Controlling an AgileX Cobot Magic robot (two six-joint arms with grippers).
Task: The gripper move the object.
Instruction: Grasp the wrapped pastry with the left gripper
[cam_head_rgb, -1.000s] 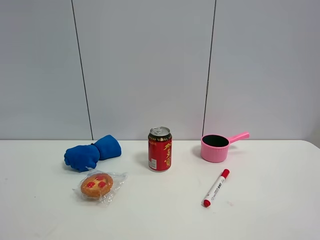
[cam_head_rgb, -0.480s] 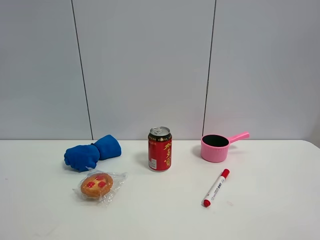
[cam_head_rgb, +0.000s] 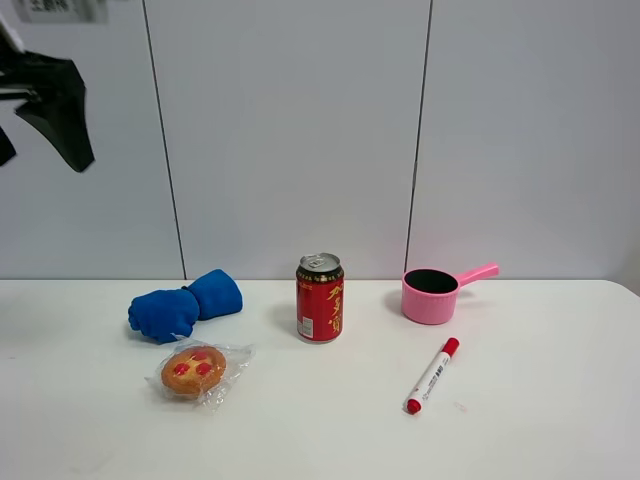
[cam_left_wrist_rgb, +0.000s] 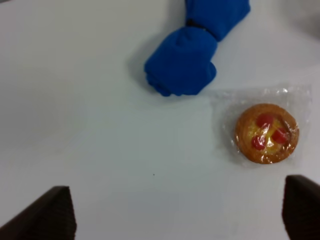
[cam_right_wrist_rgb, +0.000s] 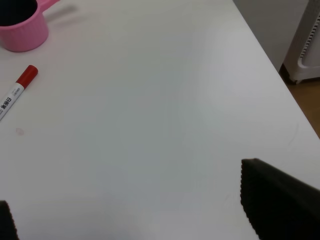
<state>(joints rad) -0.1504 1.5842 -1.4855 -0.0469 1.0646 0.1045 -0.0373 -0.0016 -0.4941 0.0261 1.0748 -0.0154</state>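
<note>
Ahead of the left gripper's (cam_left_wrist_rgb: 177, 209) wide-apart fingers (cam_left_wrist_rgb: 50, 215), nearer one finger, the object (cam_left_wrist_rgb: 267, 133) lies flat on the table (cam_left_wrist_rgb: 75, 125), red spots up. It is round, with no long side. A blue glove (cam_left_wrist_rgb: 186, 62) sits just past it.

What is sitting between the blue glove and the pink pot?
The red can stands upright between the glove and the pot, touching neither. The high view shows it.
</note>
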